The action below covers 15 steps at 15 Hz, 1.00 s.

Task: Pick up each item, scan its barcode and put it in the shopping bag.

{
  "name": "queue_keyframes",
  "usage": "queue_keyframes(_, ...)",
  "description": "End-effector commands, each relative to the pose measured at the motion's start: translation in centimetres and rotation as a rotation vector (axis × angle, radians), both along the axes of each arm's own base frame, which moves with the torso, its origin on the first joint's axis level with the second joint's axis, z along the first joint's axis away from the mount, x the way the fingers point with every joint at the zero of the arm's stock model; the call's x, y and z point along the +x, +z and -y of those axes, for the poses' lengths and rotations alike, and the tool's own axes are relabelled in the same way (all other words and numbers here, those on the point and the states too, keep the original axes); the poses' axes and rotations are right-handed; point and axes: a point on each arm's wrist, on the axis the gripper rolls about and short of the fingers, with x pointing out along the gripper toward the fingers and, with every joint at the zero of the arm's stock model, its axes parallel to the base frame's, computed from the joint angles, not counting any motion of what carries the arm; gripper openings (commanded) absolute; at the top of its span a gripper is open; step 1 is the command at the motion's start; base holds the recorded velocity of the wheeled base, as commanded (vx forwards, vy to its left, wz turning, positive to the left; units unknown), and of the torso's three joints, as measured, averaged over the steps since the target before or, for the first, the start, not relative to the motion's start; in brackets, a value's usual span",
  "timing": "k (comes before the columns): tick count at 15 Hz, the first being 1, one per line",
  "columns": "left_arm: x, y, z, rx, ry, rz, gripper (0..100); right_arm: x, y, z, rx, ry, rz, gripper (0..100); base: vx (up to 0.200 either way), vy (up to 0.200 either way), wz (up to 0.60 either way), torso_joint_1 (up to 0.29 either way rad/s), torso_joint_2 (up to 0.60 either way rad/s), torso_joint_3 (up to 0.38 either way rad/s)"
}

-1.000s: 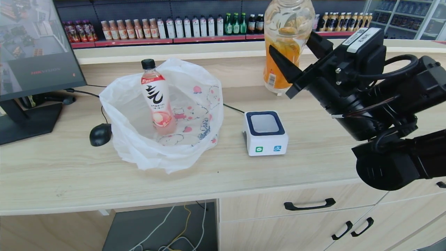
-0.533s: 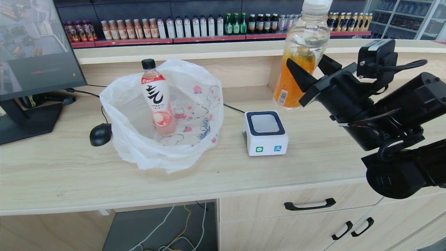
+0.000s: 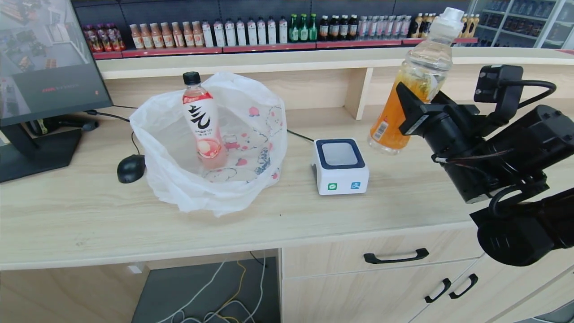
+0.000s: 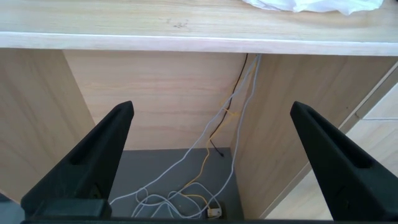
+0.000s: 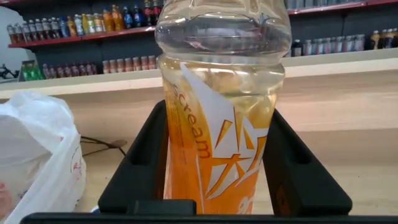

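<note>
Orange bottle (image 3: pixel 389 123): your right fingers (image 5: pixel 140 165) clamped on its middle; long axis tilted, base lowest, near and right of the scanner (image 3: pixel 339 163). Left fingers (image 4: pixel 93 155): apart, below the tabletop (image 4: pixel 186 25).

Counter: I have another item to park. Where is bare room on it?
The front strip of the counter, along its edge before the shopping bag and scanner, is bare. So is the patch right of the scanner. It is crowded between mouse, monitor stand and bag.

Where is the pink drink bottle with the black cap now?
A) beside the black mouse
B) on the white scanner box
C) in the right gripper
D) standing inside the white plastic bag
D: the pink drink bottle stands inside the white plastic bag.
</note>
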Motion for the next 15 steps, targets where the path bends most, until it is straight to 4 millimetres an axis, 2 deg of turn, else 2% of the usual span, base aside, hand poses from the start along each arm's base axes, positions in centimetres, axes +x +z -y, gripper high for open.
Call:
queue_keyframes(1,0.0,0.0,0.0,0.001,0.000,0.000,100,0.2,-0.2,-0.2,0.000,0.004,0.002,0,-0.200,0.000,0.00,-0.002,0.01,-0.002)
queue_keyframes(7,0.0,0.0,0.0,0.001,-0.002,0.000,100,0.6,-0.2,-0.3,0.015,0.011,0.001,0,0.000,0.000,0.00,0.000,0.00,0.000)
queue_keyframes(15,0.0,0.0,0.0,-0.001,0.000,0.000,100,0.6,0.6,-0.3,0.026,0.013,0.030,0,0.000,0.200,0.00,0.003,0.00,0.002)
